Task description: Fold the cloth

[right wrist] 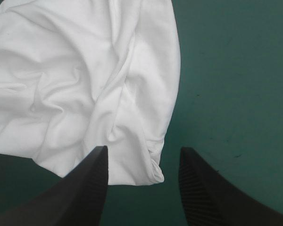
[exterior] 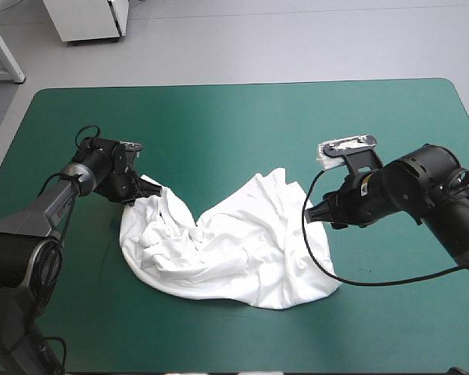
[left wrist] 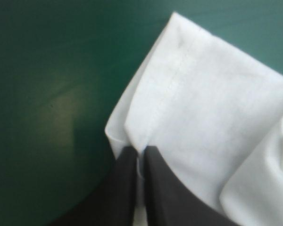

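T-shirt (exterior: pixel 227 242) lies crumpled, half spread, in the centre-lower part of the high view on the teal-green desk (exterior: pixel 242 117). Left tool (exterior: pixel 150 190), at the shirt's upper-left corner in that frame, is clamped on a stitched hem (poss. a sleeve end, hard to tell from the wrist cam), its black fingers (left wrist: pixel 125 188) all but meeting w/ cloth pinched btwn them. Right tool (exterior: pixel 316 212) is at the shirt's right edge, mid-right of the frame, partly open and gripping nothing. A rolled corner of the shirt lies btwn its tips, closer to one of them.
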Controlling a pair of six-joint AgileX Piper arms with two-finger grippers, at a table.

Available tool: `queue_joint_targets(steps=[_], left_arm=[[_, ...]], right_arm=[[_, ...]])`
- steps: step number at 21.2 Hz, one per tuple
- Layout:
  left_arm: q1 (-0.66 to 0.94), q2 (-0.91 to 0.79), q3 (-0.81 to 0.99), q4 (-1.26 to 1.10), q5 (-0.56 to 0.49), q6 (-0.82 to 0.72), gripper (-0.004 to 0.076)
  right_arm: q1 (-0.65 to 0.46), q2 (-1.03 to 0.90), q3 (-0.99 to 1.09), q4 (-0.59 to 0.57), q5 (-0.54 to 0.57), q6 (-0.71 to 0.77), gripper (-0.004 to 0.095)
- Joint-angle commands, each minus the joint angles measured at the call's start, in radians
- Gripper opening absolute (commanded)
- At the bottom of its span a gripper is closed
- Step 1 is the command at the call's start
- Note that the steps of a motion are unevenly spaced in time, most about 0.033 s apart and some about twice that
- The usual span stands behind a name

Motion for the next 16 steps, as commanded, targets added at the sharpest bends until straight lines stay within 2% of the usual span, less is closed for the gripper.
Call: queue_joint_targets(steps=[1, 4, 6, 8, 16], left_arm=[[0.006, 0.027, 0.007, -0.026, 0.001, -0.008, 0.0], [0.006, 0.027, 0.007, -0.023, 0.001, -0.007, 0.0], [0.006, 0.027, 0.007, -0.023, -0.01, -0.007, 0.0], [0.006, 0.027, 0.007, -0.023, -0.01, -0.007, 0.0], [0.006, 0.025, 0.007, -0.026, -0.019, -0.007, 0.0]], right_arm=[[-0.009, -0.016, 0.042, 0.023, -0.028, 0.048, 0.044], [-0.009, -0.016, 0.224, 0.055, -0.056, 0.041, 0.0446], [-0.009, -0.016, 0.329, 0.085, -0.155, 0.028, 0.0453], [-0.009, -0.014, 0.389, 0.117, -0.232, 0.028, 0.0503], [-0.009, 0.163, 0.43, 0.103, -0.3, -0.044, 0.0515]])
